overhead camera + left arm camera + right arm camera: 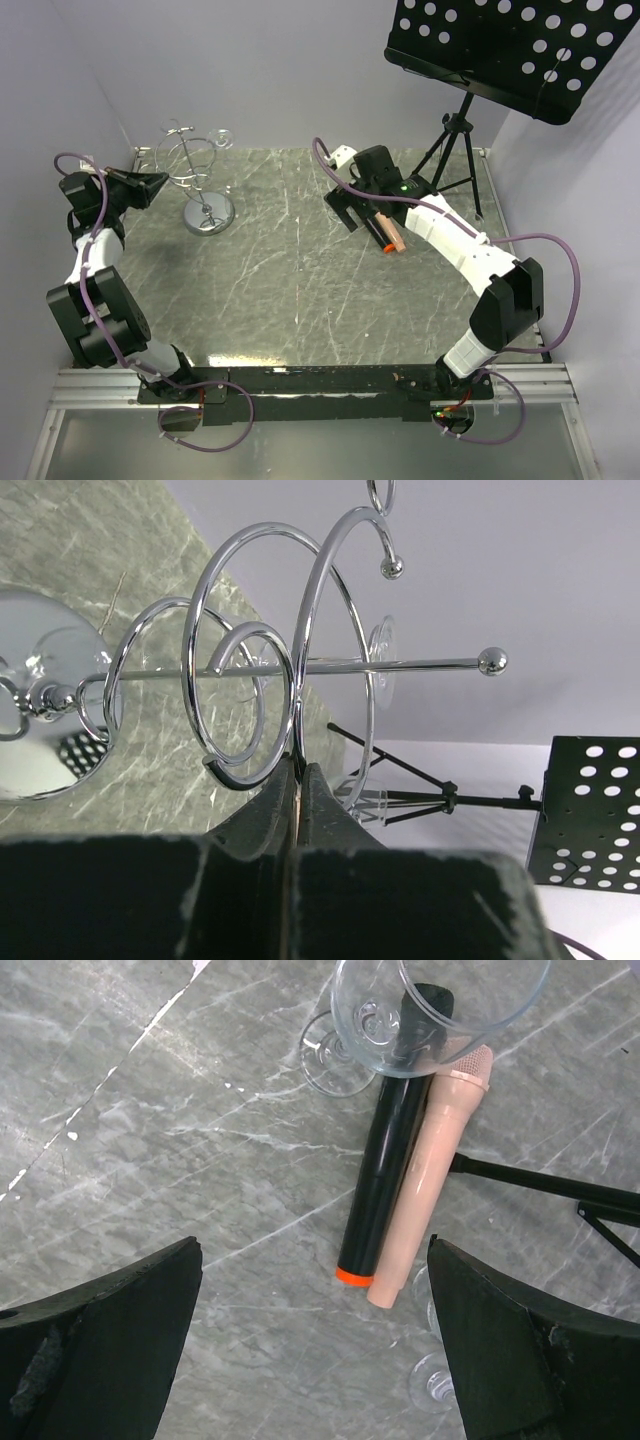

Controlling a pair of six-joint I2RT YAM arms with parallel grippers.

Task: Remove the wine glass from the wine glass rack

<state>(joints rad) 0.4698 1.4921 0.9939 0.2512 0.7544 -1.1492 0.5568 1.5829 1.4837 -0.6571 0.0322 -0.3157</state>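
**Left hand** (298, 772) is clenching its fingers fully together, tips at a lower loop of the wine glass rack (430, 663); whether wire is pinched cannot be told. The wine glass (385, 636) is hanging on the rack's far side. **Right hand** (315, 1260), spread wide and holding nothing, is hovering over a black tube (385, 1150), a pink tube (425, 1190) and another clear glass (440, 1005) on the surface (150, 1110).

Rack (207, 214) stands far-left on desk (300, 300); two tubes (390, 236) lie side by side centre-right, music stand (456, 150) behind.
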